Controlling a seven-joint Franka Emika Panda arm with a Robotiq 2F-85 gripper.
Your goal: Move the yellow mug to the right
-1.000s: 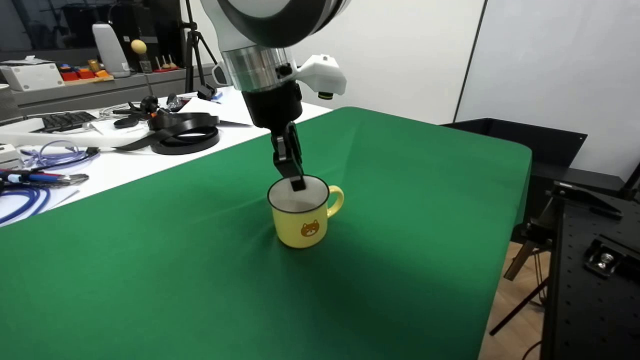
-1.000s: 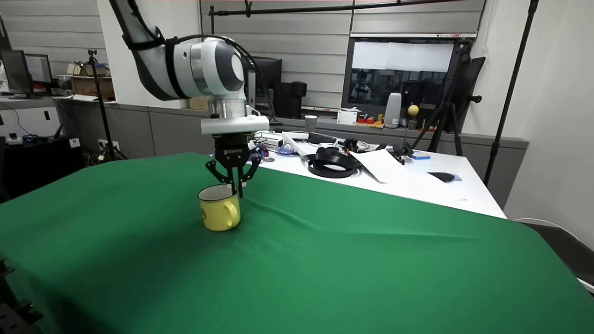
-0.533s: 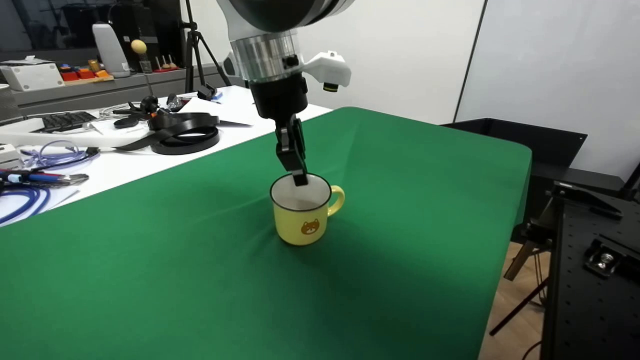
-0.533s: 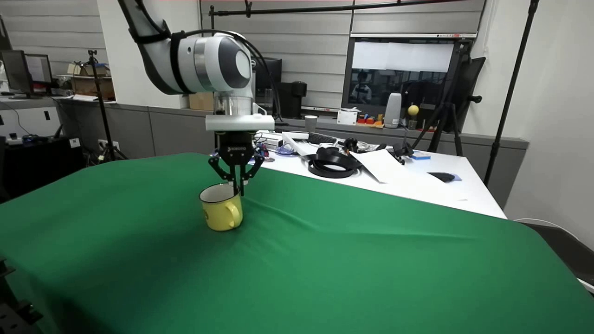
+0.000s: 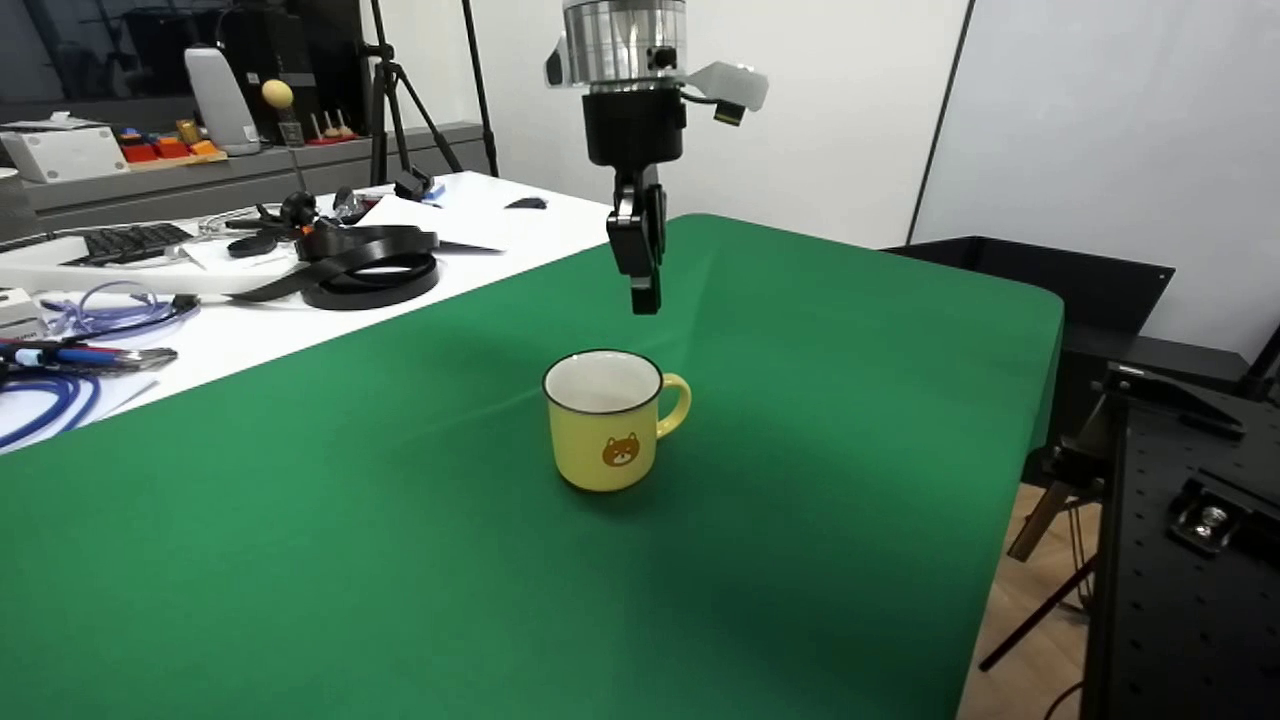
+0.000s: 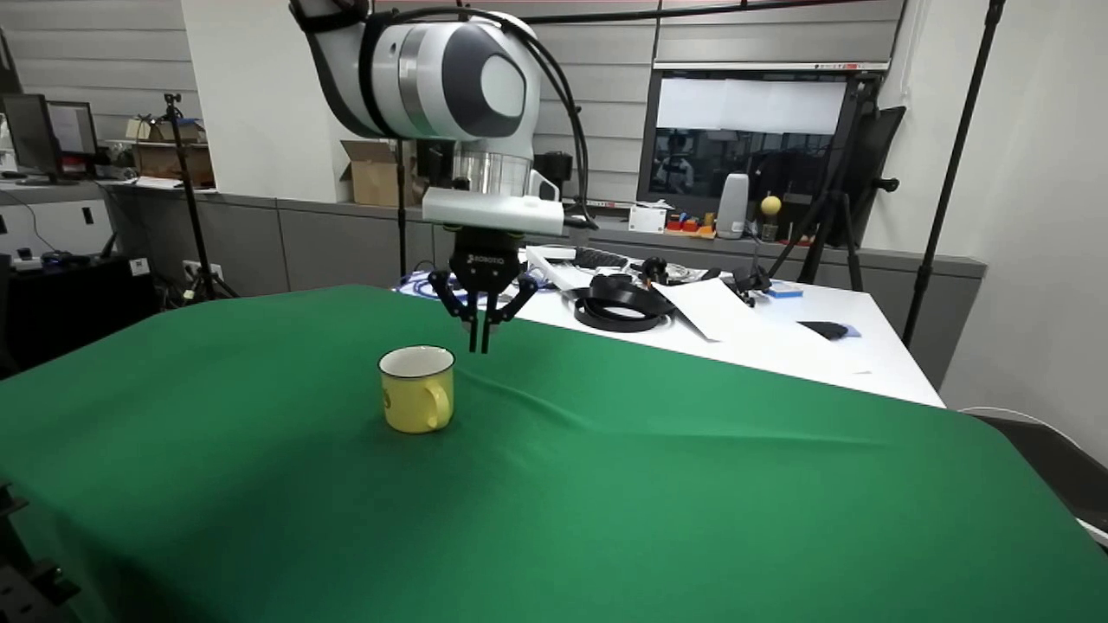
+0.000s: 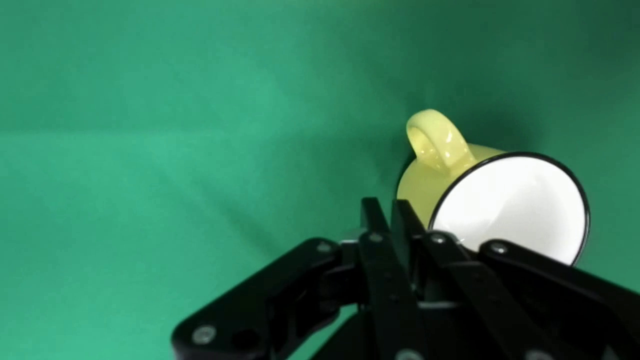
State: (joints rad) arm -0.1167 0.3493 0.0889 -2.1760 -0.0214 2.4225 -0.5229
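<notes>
The pale-yellow mug point(image 5: 602, 430) stands upright on the green cloth, with a white inside, dark rim and small bear face on its side. It shows in both exterior views point(image 6: 415, 400); its loop handle faces right in an exterior view. My gripper point(image 5: 646, 308) hangs above and behind the mug, apart from it. In an exterior view the gripper point(image 6: 479, 348) is up and right of the rim. In the wrist view the gripper point(image 7: 385, 201) has a narrow gap between its fingers with nothing in it. The mug point(image 7: 510, 200) is at right there, its near rim partly hidden by the fingers.
The green-covered table point(image 6: 692, 502) extends around the mug. A white table point(image 6: 779, 346) behind it holds black straps point(image 6: 619, 303), cables and papers. A black perforated metal surface point(image 5: 1190, 580) stands beside the green table.
My gripper has left the mug's rim, moving up and to the right in both exterior views. The mug has shifted very slightly right and stands free on the cloth.
</notes>
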